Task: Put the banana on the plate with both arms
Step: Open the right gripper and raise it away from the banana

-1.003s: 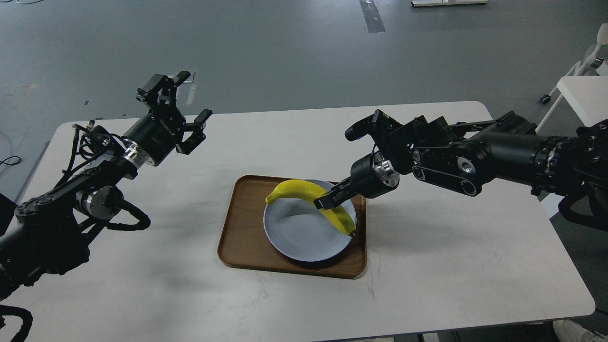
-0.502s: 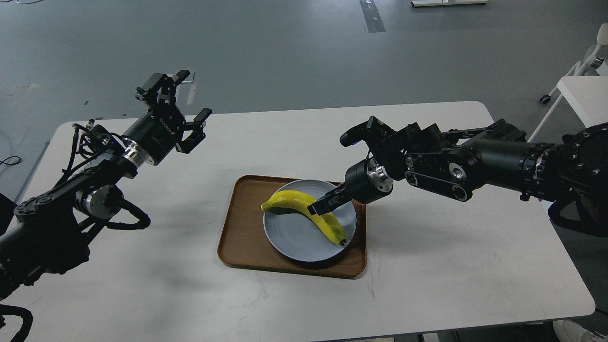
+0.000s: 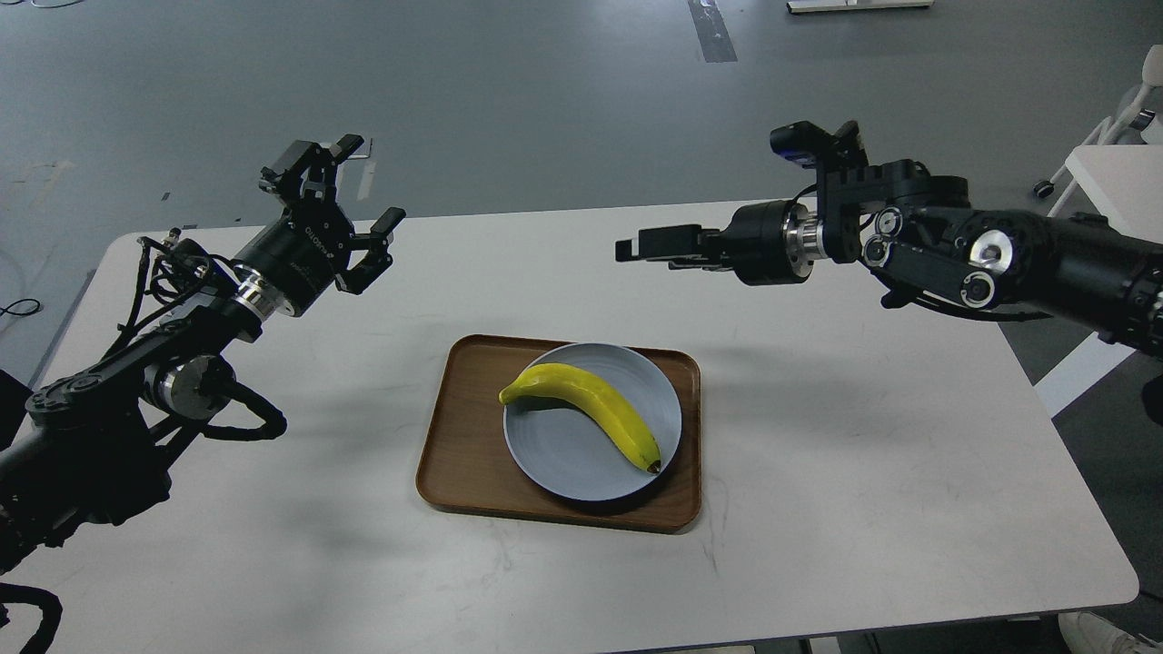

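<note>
The yellow banana [image 3: 586,413] lies on the pale blue-grey plate [image 3: 554,463], its dark tip near the plate's right rim and its stem end at the left rim. My right gripper [image 3: 636,247] is raised above the table, behind and to the right of the plate; it points left, holds nothing and looks open. My left gripper [image 3: 363,195] is open and empty, held high over the far left part of the table, well away from the plate.
The plate sits in a brown wooden tray [image 3: 454,463] at the middle of the white table [image 3: 818,509]. A white stand with wheels [image 3: 1104,173] is off the table's far right corner. Grey floor lies beyond.
My right gripper let go of the banana, then rose and drew back to the right. The banana settled flat on the plate. The left arm has not moved.
</note>
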Robot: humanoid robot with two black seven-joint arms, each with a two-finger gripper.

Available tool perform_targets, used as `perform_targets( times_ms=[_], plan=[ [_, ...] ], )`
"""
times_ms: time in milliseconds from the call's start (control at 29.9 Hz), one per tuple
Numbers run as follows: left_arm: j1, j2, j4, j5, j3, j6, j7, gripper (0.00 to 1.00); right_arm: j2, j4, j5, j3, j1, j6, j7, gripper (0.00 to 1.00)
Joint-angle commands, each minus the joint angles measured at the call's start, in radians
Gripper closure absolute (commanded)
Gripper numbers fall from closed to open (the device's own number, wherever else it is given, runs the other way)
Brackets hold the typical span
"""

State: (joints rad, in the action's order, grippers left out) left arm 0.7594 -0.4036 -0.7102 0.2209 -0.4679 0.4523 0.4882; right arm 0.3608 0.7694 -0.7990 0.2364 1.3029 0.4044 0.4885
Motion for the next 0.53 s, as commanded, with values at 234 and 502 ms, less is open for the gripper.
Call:
perform_targets(
  times_ms=[234, 502],
  plan=[
    [-0.003, 0.019, 0.001, 0.000, 0.002, 0.029, 0.000, 0.02, 0.122, -0.001, 0.527, -0.446, -0.324, -0.001, 0.000, 0.00],
    [-0.006, 0.040, 0.011, 0.000, 0.002, 0.029, 0.000, 0.02, 0.098, -0.004, 0.580, -0.654, -0.488, -0.003, 0.000, 0.00]
  ],
)
